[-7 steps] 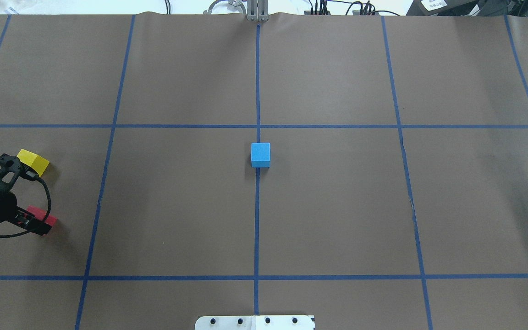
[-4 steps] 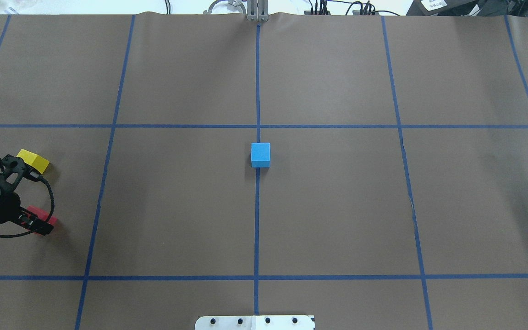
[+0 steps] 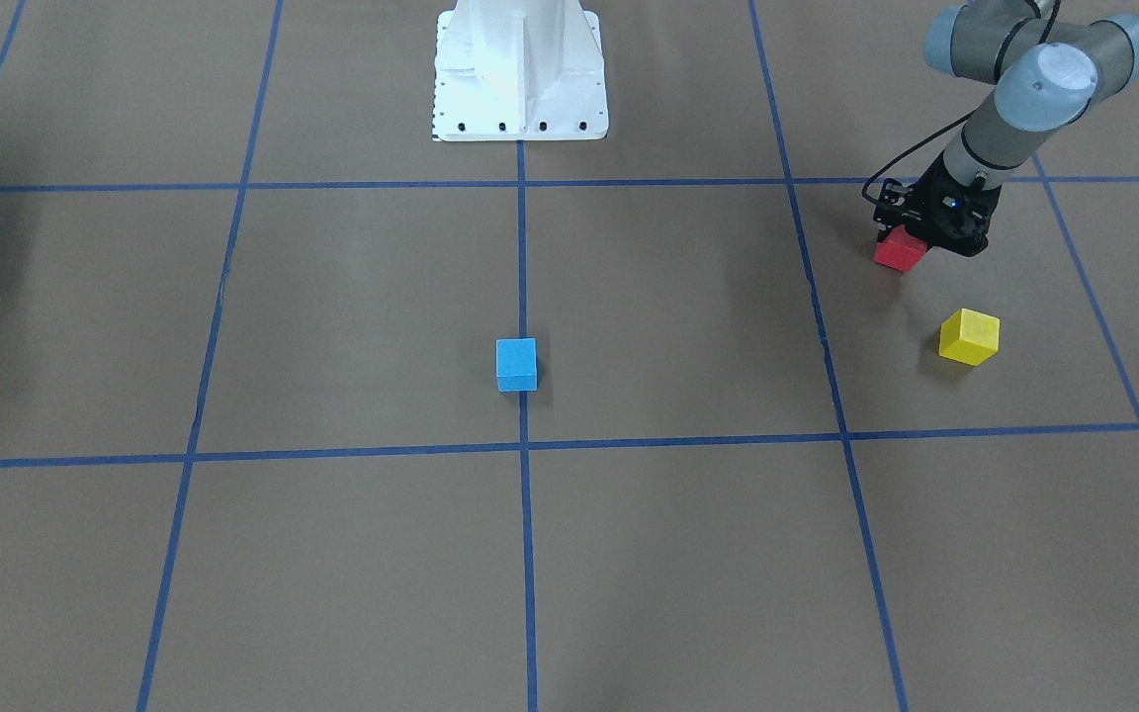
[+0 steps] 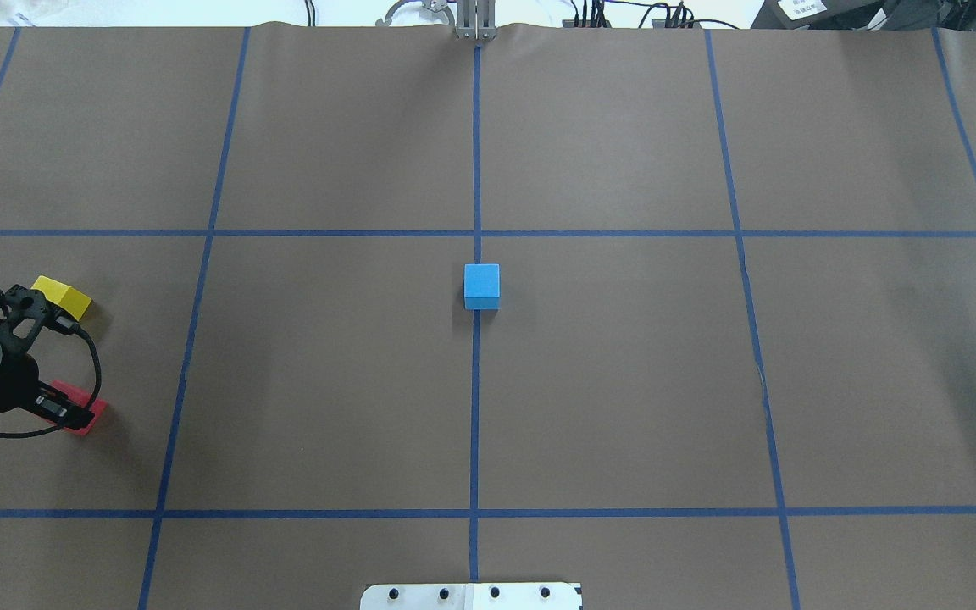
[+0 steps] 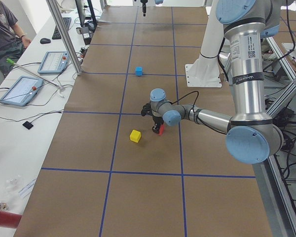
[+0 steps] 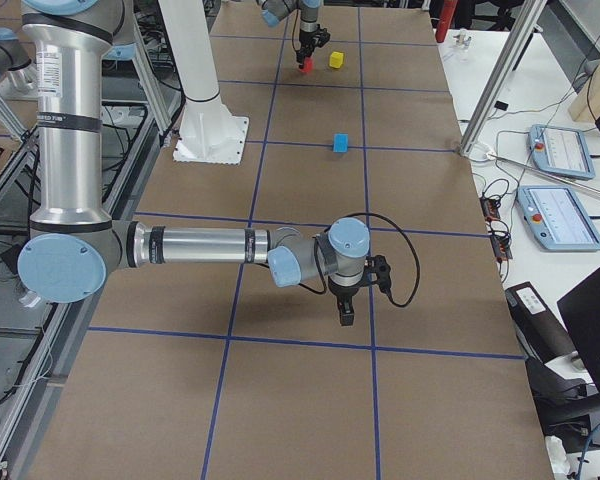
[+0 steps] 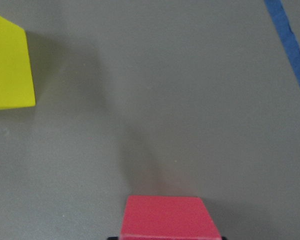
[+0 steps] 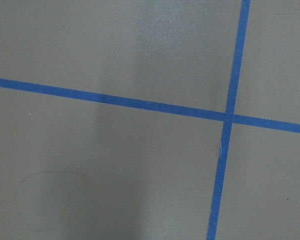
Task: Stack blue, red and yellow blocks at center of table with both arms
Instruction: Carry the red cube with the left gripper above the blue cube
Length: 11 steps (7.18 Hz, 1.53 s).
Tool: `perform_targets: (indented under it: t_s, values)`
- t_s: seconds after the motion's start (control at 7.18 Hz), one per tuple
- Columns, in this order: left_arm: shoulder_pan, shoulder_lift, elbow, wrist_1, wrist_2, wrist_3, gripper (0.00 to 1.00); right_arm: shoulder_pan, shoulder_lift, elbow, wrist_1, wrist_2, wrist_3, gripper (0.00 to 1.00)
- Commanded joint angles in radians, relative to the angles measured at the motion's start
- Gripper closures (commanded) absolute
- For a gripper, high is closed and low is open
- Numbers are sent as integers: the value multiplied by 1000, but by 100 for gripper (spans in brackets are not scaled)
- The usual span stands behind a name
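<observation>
Blue block (image 4: pixel 481 285) is sitting alone at the middle of the table (image 4: pixel 623 381), on the central line of the blue tape grid (image 4: pixel 475 407), well apart from the other two. Far out on my left side the red block (image 3: pixel 899 251) is lying under my left gripper (image 3: pixel 920 237), which is reaching down over it. The yellow block (image 3: pixel 969 336) is resting near it but not touching, turned at an angle to the grid. From overhead my gripper is covering most of the red block, while the front-facing camera is showing its near faces plainly below the black fingers. My left wrist camera is showing its top face at the bottom edge, centred, with part of the yellow block at upper left. Those fingers are pinching the red block, not only straddling it. My right gripper (image 6: pixel 342 318) is hanging low over the table far on my right, seen whole only from the right-end camera. Overhead is catching just a black sliver at the edge, and my right wrist camera is seeing only two tape lines crossing. Whether that hand is spread or pressed together I cannot tell.
</observation>
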Motion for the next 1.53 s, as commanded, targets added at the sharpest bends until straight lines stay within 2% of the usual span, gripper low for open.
perform_targets:
  t_s: [0.0,0.14,0.42,0.7,0.84,1.11,1.25,1.39]
  values:
    - [-21,-22,-74,32,-9,-108,100,-2,6,-2,0,-3,2,0]
    - [-44,-127,-94,146,-11,-117,100,0,11,-3,0,-3,2,0]
    - [-39,-418,-119,479,-3,-237,100,-2,12,-3,0,-3,3,0]
    - [-6,-645,-109,691,21,-297,100,0,14,-3,0,0,6,0]
    - [28,-721,-73,724,74,-329,100,-2,14,-2,0,2,8,0]
    - [48,-839,56,724,92,-425,100,0,14,8,0,2,8,0]
    - [54,-876,88,723,95,-427,100,0,14,8,0,2,8,0]
    - [80,-915,133,718,151,-423,100,0,14,8,0,2,8,0]
